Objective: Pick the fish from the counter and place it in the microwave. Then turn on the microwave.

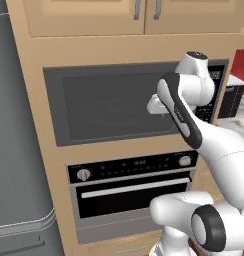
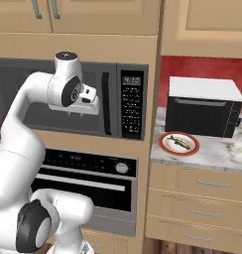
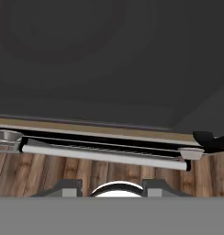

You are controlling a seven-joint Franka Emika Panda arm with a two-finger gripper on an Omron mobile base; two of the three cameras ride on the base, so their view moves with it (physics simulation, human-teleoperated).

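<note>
The fish (image 2: 179,142), tiny and olive-green, lies on a red-rimmed white plate (image 2: 165,144) on the marbled counter (image 2: 217,151), right of the cabinet column. The dark grey microwave (image 1: 109,105) (image 2: 113,74) is built into that column, and its door is closed. A black vertical handle (image 2: 106,104) and a button panel (image 2: 132,106) sit at its right side. My gripper (image 1: 155,108) (image 2: 77,112) (image 3: 111,188) hangs close in front of the door glass (image 3: 109,55), pointing downward, far left of the fish. Its fingers stand apart with nothing between them.
A black oven (image 1: 134,185) (image 2: 93,173) with round knobs and a silver bar (image 3: 104,156) sits directly under the microwave. A white-topped black appliance (image 2: 205,106) stands at the back of the counter behind the plate. A grey fridge (image 1: 19,150) fills the left. Wooden drawers (image 2: 202,198) are below the counter.
</note>
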